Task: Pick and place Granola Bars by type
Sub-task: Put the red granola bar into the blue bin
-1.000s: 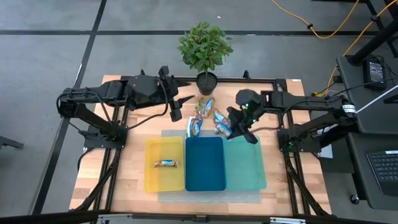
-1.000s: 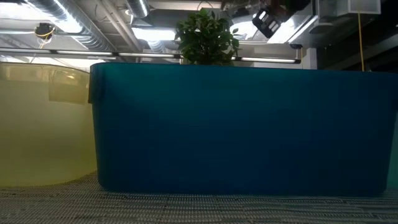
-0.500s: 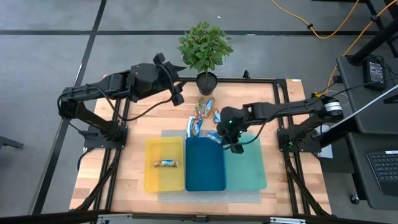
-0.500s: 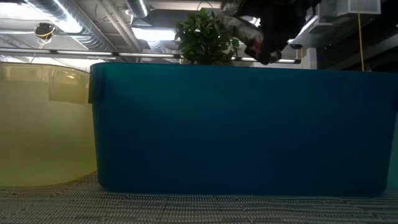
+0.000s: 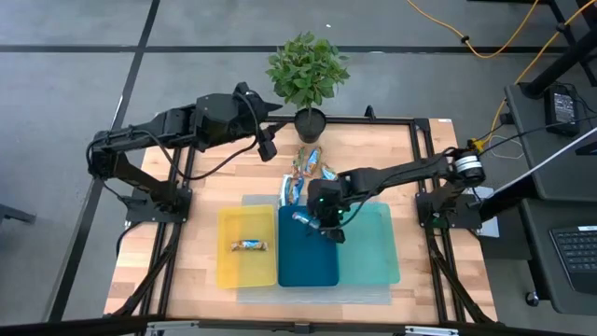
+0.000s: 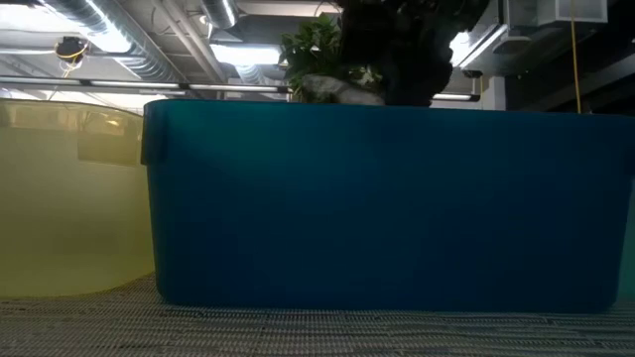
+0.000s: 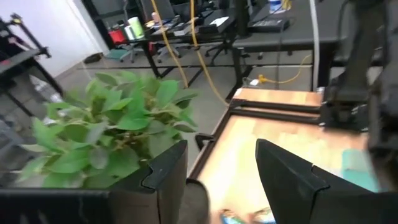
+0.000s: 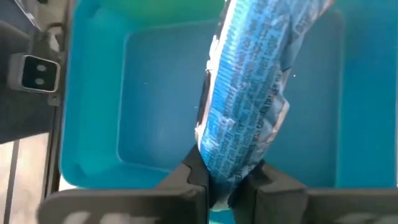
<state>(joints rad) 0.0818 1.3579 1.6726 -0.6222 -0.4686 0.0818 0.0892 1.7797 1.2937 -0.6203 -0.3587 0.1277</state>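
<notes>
Blue granola bar (image 8: 245,112) pinched between right fingers (image 8: 186,177), sticking out beyond them.

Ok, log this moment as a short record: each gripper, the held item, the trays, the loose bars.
right gripper: shut on blue-wrapped bar, over dark blue tray
left gripper: open, empty, beside potted plant
yellow tray: one bar inside
teal tray: no bar seen
loose bars: clustered behind the trays

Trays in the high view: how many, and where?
3, side by side on the table's near half: yellow tray on the left, dark blue tray in the middle, teal tray on the right. None appear hidden.
</notes>
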